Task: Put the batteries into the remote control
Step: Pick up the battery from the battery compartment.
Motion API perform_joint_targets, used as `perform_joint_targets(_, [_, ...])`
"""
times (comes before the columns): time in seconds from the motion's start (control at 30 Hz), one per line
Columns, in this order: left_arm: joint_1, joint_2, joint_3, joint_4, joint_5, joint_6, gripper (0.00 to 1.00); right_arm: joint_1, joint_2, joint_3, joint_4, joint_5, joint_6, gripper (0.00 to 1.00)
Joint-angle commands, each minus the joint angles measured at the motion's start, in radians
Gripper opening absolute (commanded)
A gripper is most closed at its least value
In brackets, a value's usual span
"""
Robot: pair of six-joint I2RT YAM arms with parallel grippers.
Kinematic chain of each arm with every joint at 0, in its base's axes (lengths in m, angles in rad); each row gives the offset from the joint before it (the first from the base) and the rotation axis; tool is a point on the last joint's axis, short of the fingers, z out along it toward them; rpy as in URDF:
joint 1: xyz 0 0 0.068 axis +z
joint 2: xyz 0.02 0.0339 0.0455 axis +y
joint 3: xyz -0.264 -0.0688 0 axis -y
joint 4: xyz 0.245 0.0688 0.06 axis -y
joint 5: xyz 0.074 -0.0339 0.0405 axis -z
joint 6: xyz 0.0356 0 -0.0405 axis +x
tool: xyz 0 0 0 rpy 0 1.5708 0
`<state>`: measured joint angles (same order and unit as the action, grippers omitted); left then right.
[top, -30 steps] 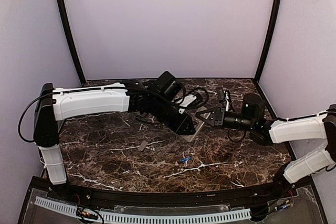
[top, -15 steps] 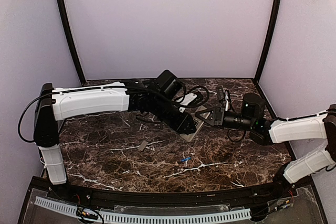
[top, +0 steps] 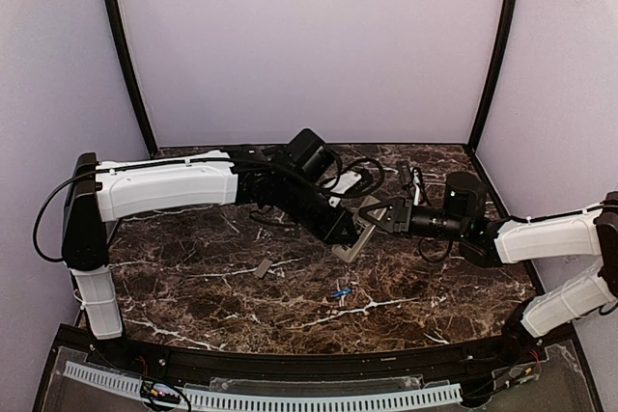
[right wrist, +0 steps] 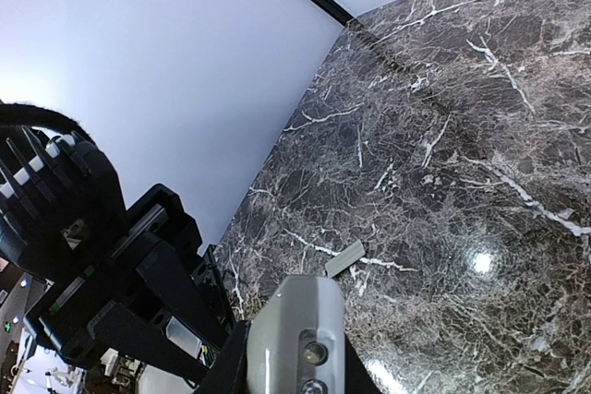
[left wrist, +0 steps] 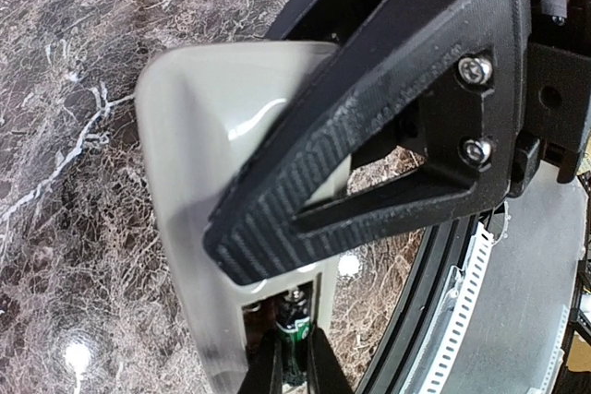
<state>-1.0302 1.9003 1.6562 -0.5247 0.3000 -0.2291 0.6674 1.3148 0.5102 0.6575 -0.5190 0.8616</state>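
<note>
The remote control (left wrist: 185, 182) is held grey back up above the table, with my right gripper (right wrist: 291, 357) shut across it; one right finger (left wrist: 369, 136) crosses its back. At the bottom edge of the left wrist view, my left gripper (left wrist: 294, 366) is shut on a battery (left wrist: 294, 325), dark with a green band, whose metal tip sits in the open battery recess. In the top view the two grippers meet at the remote control (top: 351, 241). A second battery (top: 339, 292), blue, lies loose on the table nearer the arm bases.
A small flat grey cover piece (top: 262, 268) lies on the dark marble table (top: 193, 287), left of the blue battery; the cover piece (right wrist: 344, 258) also shows past the remote's end. Black cables (top: 362, 176) trail behind the grippers. Purple walls close in the table.
My left jaws have closed tighter on the battery at the recess. The left gripper has stayed in place. The right arm holds still.
</note>
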Motion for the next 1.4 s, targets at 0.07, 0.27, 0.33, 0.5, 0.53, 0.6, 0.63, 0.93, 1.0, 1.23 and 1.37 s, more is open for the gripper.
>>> perform_joint_targets(0.07, [0.005,-0.03,-0.005,0.014,-0.013,0.004,0.0,0.01,-0.013,0.025,0.031,-0.006,0.004,0.0])
perform_joint_targets(0.27, [0.004,-0.098,-0.095,0.123,-0.038,0.002,0.0,0.008,-0.02,0.019,0.051,0.004,0.047,0.0])
perform_joint_targets(0.33, [0.004,-0.111,-0.117,0.154,-0.046,-0.001,0.0,0.009,-0.022,0.014,0.068,0.003,0.065,0.0])
perform_joint_targets(0.5, [0.004,-0.117,-0.153,0.208,-0.045,-0.016,0.0,0.009,-0.029,0.001,0.098,0.013,0.102,0.0])
perform_joint_targets(0.53, [0.004,-0.118,-0.156,0.213,-0.045,-0.019,0.0,0.009,-0.032,-0.001,0.101,0.014,0.106,0.0])
perform_joint_targets(0.6, [0.004,-0.122,-0.166,0.232,-0.05,-0.025,0.0,0.009,-0.035,-0.001,0.103,0.017,0.108,0.0])
perform_joint_targets(0.63, [0.003,-0.124,-0.173,0.245,-0.053,-0.029,0.0,0.009,-0.033,-0.002,0.105,0.016,0.107,0.0])
perform_joint_targets(0.93, [0.004,-0.131,-0.193,0.292,-0.078,-0.048,0.0,0.009,-0.029,-0.011,0.124,0.01,0.111,0.0])
perform_joint_targets(1.0, [0.004,-0.132,-0.191,0.291,-0.087,-0.042,0.0,0.009,-0.028,-0.012,0.126,0.007,0.112,0.0])
perform_joint_targets(1.23, [0.004,-0.151,-0.195,0.295,-0.106,-0.019,0.0,0.008,-0.033,-0.022,0.125,0.011,0.114,0.0])
perform_joint_targets(1.37, [-0.001,-0.18,-0.233,0.339,-0.107,-0.013,0.0,0.008,-0.038,-0.019,0.116,0.021,0.117,0.0])
